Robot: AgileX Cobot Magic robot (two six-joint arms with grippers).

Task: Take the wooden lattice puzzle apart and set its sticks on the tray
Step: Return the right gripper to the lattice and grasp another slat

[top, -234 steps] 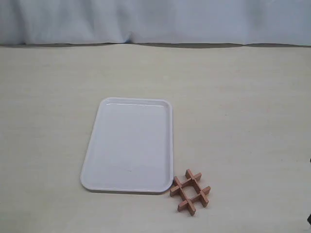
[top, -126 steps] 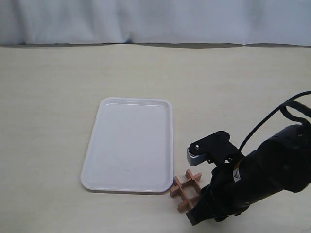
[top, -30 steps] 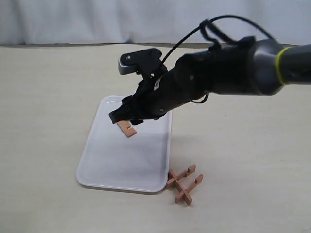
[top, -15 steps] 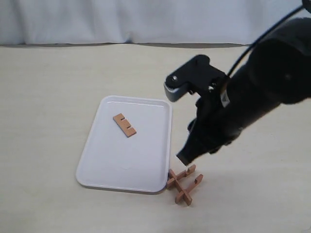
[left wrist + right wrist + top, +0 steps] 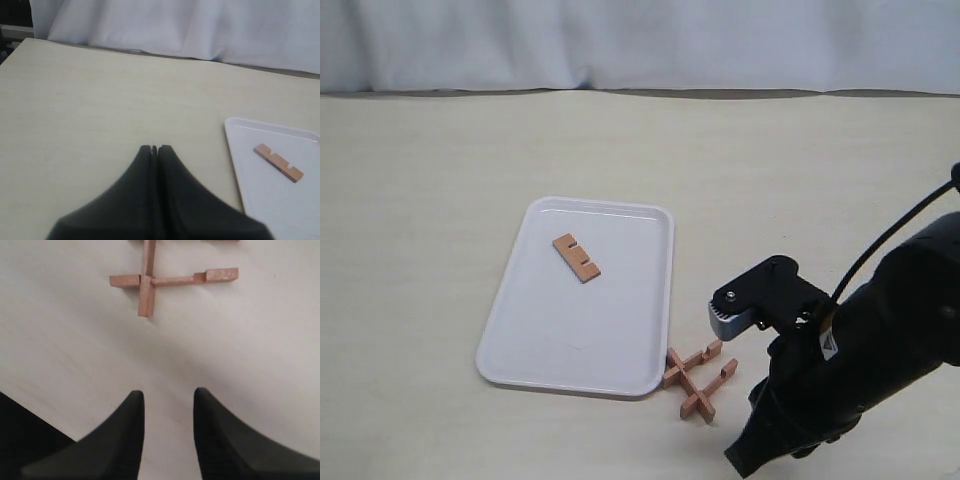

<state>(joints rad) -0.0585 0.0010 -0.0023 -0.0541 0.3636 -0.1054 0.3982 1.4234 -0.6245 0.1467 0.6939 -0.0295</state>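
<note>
Right hand (image 5: 167,392), spread and empty, hovers near the puzzle (image 5: 698,375), its three joined sticks lying on the worktop (image 5: 440,160) just beside the tray (image 5: 520,340), where one stick (image 5: 577,257) already rests, so about a quarter looks done; the left hand (image 5: 154,148) is pressed together.

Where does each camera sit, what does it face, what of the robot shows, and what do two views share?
Exterior: off the arms, overlooking tray, puzzle; right arm shows.
Left wrist: behind shut left gripper, facing across table.
Right wrist: behind open right gripper, facing the puzzle.
Exterior and left wrist share the tray's stick.
</note>
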